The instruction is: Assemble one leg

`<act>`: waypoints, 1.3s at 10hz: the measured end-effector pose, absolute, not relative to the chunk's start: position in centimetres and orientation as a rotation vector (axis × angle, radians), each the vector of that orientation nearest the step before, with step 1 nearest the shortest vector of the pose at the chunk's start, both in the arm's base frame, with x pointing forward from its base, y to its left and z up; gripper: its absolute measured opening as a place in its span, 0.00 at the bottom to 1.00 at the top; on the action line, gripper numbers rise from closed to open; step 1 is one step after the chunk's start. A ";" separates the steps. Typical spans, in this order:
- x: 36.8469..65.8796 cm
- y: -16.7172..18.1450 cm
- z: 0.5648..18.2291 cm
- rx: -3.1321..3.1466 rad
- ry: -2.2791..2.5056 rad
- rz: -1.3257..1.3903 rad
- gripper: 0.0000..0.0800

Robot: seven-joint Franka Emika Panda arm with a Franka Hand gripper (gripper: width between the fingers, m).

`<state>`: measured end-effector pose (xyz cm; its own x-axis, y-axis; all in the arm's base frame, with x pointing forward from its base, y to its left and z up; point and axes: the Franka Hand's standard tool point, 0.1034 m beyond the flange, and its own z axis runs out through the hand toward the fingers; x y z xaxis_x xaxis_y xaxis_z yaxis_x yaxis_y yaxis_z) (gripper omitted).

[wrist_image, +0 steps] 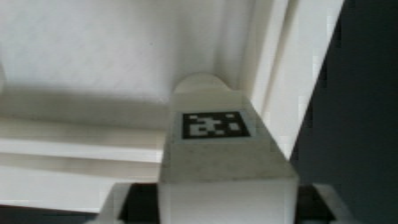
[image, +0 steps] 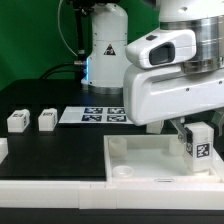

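My gripper (image: 196,128) is shut on a leg (image: 199,146), a small white post with a black-and-white tag, held upright over the right corner of the large white tabletop (image: 140,152) in the exterior view. In the wrist view the held leg (wrist_image: 217,140) runs out from between the fingers, its tag facing the camera, its far end at the tabletop's raised rim corner (wrist_image: 267,60). Whether the leg touches the tabletop I cannot tell. Two more legs (image: 17,121) (image: 46,120) lie on the black table at the exterior view's left.
The marker board (image: 92,115) lies flat behind the tabletop. The robot's white base (image: 105,45) stands at the back before a green backdrop. A white piece (image: 2,150) shows at the exterior view's left edge.
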<state>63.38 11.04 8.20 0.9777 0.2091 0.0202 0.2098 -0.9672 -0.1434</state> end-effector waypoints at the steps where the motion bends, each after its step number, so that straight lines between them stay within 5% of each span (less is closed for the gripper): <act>1: 63.4 11.0 8.2 -2.979 -0.320 -0.008 0.37; 10: 63.2 11.8 7.8 -2.610 1.505 0.111 0.37; 13: 63.2 11.7 7.7 -2.549 1.613 0.113 0.37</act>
